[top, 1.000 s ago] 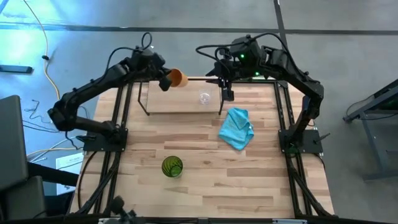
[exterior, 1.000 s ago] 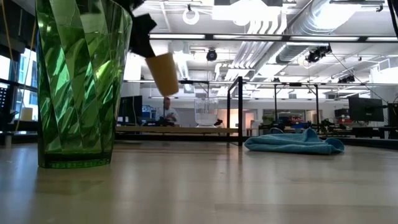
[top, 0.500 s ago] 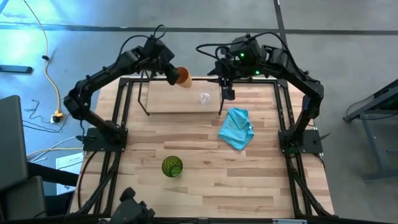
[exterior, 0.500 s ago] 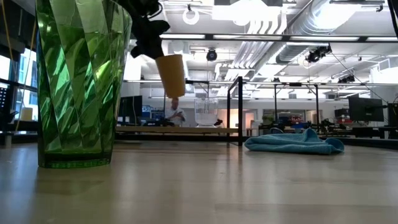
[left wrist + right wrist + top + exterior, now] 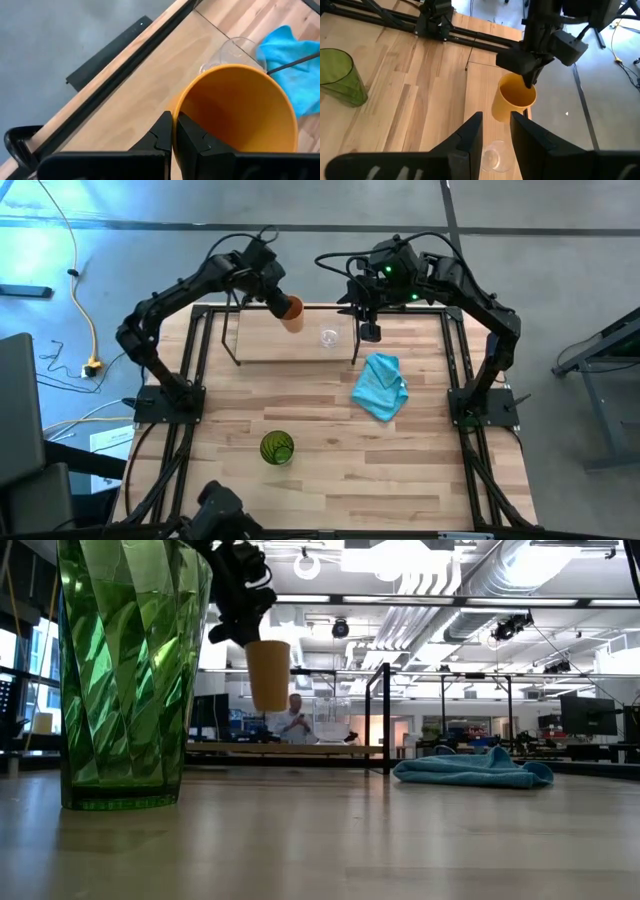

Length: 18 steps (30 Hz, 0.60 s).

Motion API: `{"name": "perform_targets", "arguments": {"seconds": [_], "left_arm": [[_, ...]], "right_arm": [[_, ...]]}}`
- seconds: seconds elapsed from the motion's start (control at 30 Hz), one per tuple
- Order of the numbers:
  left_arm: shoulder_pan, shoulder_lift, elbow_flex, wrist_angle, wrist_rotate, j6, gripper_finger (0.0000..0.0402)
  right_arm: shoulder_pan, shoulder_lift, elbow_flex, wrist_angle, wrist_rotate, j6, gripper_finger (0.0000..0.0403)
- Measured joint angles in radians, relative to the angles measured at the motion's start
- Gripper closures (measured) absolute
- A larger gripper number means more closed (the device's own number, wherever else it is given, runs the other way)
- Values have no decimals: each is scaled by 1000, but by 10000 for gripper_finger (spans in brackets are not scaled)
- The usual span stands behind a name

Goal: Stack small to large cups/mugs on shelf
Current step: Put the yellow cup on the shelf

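The orange-tan cup (image 5: pixel 292 310) hangs upright from my left gripper (image 5: pixel 172 134) above the shelf's (image 5: pixel 275 342) far left part, also clear in the low view (image 5: pixel 268 675). The small clear glass cup (image 5: pixel 329 337) stands on the shelf board on its base. My right gripper (image 5: pixel 496 136) is open and hovers well above and to the far right of that glass cup (image 5: pixel 494 159), touching nothing. The green cup (image 5: pixel 277 448) stands on the tabletop near the near edge, filling the low view's left (image 5: pixel 130 670). My left gripper pinches the orange cup's rim (image 5: pixel 176 107) on the side toward the table's far left, one finger (image 5: pixel 192 137) inside the cup and one (image 5: pixel 161 135) outside. The fingers come from above, pointing down. The cup is lifted clear and hangs upright below them.
A light blue cloth (image 5: pixel 380 386) lies crumpled on the table right of the shelf. Black rod uprights (image 5: pixel 385 715) stand at the shelf's ends. A person (image 5: pixel 293 720) shows far behind the table. Bare tabletop lies between the shelf and the green cup.
My left gripper has moved toward the table's right and a little toward the near edge, out over the shelf, and turned so its fingers point down. The orange cup, tilted before, now hangs upright. My right gripper kept still.
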Motion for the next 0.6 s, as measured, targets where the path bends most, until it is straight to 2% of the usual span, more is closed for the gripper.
{"name": "perform_targets", "arguments": {"seconds": [0.6], "left_arm": [[1,124,0,45,19,-6,402]], "right_arm": [[0,0,0,-38,0,17,311]]}}
